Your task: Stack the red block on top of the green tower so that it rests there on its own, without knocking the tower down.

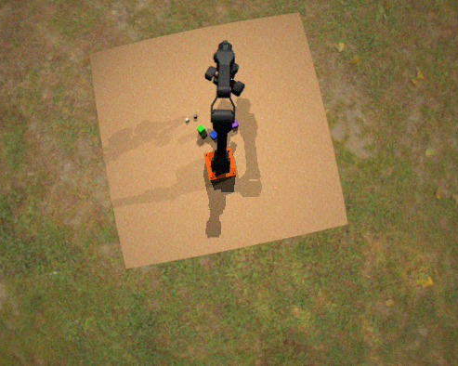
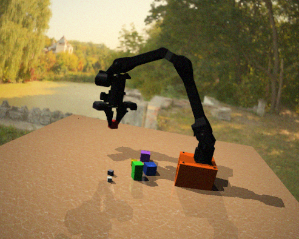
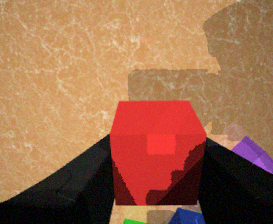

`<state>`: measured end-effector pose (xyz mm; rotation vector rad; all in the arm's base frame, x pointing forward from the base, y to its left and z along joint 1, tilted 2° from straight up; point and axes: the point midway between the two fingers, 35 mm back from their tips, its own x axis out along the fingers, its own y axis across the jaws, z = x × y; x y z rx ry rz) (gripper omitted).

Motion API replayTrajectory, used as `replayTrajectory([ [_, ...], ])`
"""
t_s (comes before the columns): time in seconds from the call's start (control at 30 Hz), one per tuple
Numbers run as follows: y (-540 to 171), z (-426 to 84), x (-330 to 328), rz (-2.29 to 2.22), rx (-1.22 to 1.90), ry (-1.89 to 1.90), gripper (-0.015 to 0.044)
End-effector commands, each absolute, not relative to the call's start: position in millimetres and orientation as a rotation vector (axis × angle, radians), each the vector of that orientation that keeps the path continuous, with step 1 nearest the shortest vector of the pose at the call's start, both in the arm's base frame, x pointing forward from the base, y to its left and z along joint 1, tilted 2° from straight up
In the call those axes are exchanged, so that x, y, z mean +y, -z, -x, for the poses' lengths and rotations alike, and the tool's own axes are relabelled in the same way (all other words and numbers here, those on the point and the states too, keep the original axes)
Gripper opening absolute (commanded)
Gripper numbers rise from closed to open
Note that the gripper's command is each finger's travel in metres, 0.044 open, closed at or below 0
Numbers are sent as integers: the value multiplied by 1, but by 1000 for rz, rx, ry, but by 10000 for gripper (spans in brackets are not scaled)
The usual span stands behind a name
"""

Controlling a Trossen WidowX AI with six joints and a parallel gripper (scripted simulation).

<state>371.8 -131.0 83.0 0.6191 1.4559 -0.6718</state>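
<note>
My gripper [image 2: 113, 122] [image 3: 154, 142] is shut on the red block [image 2: 113, 125] [image 3: 154, 117] and holds it well above the table. The red block is hidden under the arm in the top view. The green tower [image 1: 201, 128] [image 2: 137, 170] stands upright on the table, nearer the arm's base than the gripper; only its top edge [image 3: 135, 221] shows at the bottom of the wrist view. The gripper is apart from the tower.
A blue block [image 1: 213, 135] [image 2: 150, 168] [image 3: 187, 217] stands beside the tower. A purple block [image 1: 235, 124] [image 2: 145, 156] [image 3: 257, 156] and a mostly hidden yellow block [image 2: 133, 162] are behind it. Small dark [image 1: 195, 116] [image 2: 110, 172] and white [image 1: 187, 120] [image 2: 110, 179] cubes lie nearby. The orange base [image 2: 194, 176] is at right.
</note>
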Motion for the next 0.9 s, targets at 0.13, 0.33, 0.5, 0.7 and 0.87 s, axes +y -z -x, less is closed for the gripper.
replayTrajectory([
  [0.13, -87, -358, -88, -613, 1449, 674, 0],
  [0.33, -87, -343, -56, -609, 1450, 672, 0],
  [0.5, -86, -328, -30, -614, 1452, 670, 0],
  [0.7, -83, -306, -3, -619, 1455, 670, 0],
  [0.87, -80, -287, 16, -622, 1457, 670, 0],
])
